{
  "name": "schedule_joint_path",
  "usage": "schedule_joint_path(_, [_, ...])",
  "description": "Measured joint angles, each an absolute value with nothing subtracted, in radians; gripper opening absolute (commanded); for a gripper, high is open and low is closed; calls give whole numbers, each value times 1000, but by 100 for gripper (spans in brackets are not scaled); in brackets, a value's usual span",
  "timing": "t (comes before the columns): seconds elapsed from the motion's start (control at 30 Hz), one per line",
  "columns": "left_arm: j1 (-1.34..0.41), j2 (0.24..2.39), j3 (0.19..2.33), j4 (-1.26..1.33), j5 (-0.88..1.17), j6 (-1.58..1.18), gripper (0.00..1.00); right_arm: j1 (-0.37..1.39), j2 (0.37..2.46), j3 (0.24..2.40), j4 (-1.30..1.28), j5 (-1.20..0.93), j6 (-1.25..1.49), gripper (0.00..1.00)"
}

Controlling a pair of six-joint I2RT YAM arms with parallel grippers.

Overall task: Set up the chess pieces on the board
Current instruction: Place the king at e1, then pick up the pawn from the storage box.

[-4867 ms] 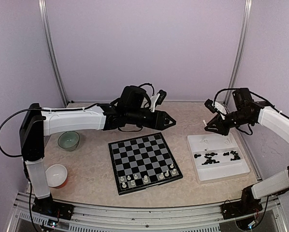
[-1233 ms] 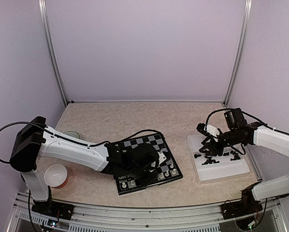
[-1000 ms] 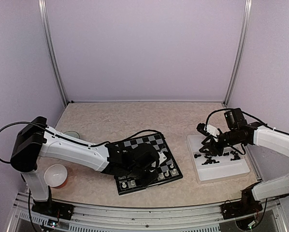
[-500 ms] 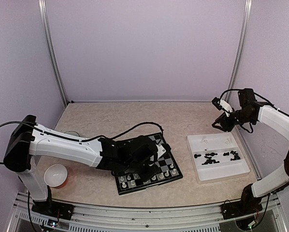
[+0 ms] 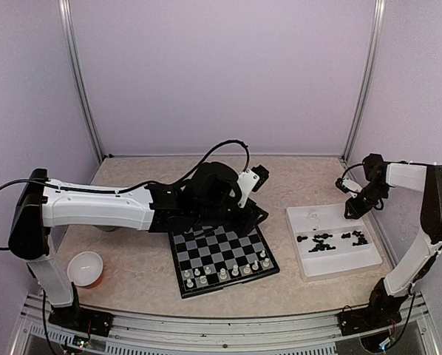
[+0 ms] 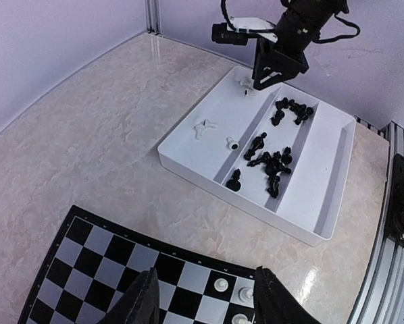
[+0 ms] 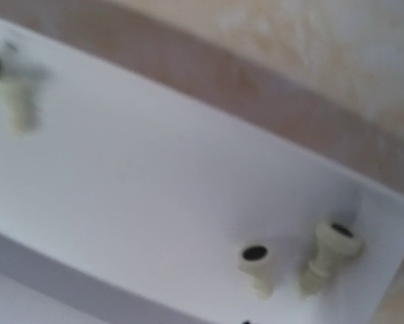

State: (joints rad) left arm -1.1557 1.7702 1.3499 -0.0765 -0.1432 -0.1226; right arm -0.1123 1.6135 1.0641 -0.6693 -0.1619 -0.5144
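The board (image 5: 210, 240) lies at the table's middle with several cream-white chess pieces (image 5: 222, 274) in its two near rows. My left gripper (image 5: 259, 215) hangs over the board's far right corner; in the left wrist view it (image 6: 205, 304) is open with nothing between its fingers (image 6: 141, 304). Two white pieces (image 6: 220, 285) stand just beyond them. My right gripper (image 5: 352, 209) is low over the far right corner of the white tray (image 5: 339, 270). Its fingers do not show in the right wrist view, which looks close on cream pieces (image 7: 256, 263) lying in the tray (image 7: 155, 202).
Loose black pieces (image 5: 323, 242) fill the tray's middle compartment, and a few cream ones (image 6: 203, 127) lie in its far one. A white bowl (image 5: 86, 268) stands near the left arm's base. Metal posts and lilac walls close in the table.
My left gripper has risen from the board's near rows, moved back to its far right corner and opened. My right arm left the black pieces, swung up and came down by the tray's far corner.
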Motion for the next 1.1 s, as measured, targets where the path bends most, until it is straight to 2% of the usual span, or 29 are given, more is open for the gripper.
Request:
schedule_joint_path(0.2, [-1126, 1802, 1362, -49, -76, -123, 49, -112, 1685, 1065, -682, -90, -498, 28])
schedule_joint_path(0.77, [-1085, 1803, 1343, 9, 28, -175, 50, -112, 1816, 1184, -680, -66, -485, 30])
schedule_joint_path(0.93, [-1078, 1803, 1343, 12, 46, -185, 50, -112, 1871, 1203, -669, -67, -489, 26])
schedule_joint_path(1.1, [-1078, 1803, 1343, 12, 52, -192, 50, -112, 1877, 1209, -667, -75, -488, 12])
